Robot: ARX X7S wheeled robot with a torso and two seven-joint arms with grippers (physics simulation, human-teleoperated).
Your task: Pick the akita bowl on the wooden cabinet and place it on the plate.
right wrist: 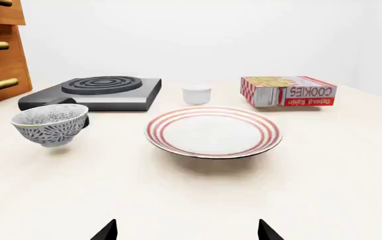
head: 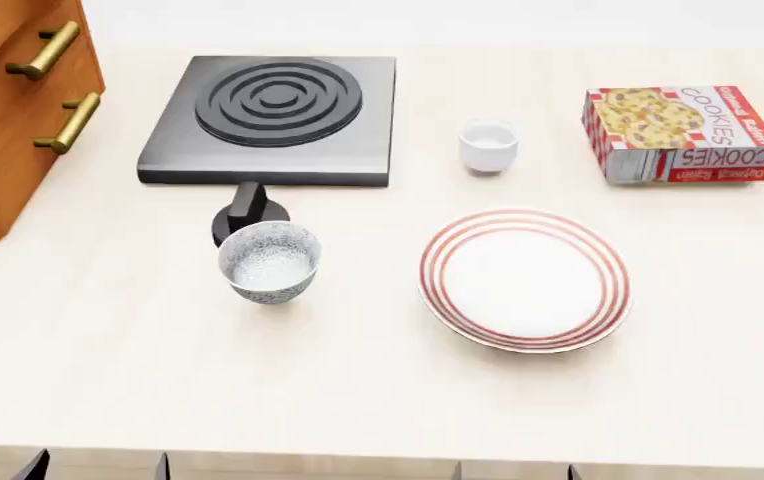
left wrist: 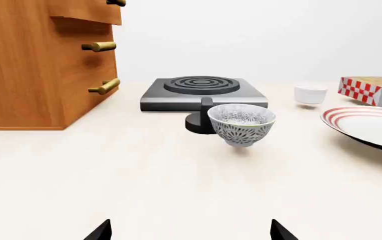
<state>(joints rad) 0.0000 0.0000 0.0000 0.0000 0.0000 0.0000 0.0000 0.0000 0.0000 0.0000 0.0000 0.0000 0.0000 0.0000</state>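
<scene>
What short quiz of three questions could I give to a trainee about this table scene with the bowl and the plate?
1. True or false: the akita bowl already sits on the plate.
2. Which thing lies directly behind the bowl in the head view? A) the cookie box B) the stove's black knob C) the white cup
3. Fill in: the wooden cabinet stands to the ____ of the stove in the head view.

Key
1. False: the bowl stands on the tabletop, apart from the plate.
2. B
3. left

Both pincers (left, right) show only their fingertips, spread wide and empty.
</scene>
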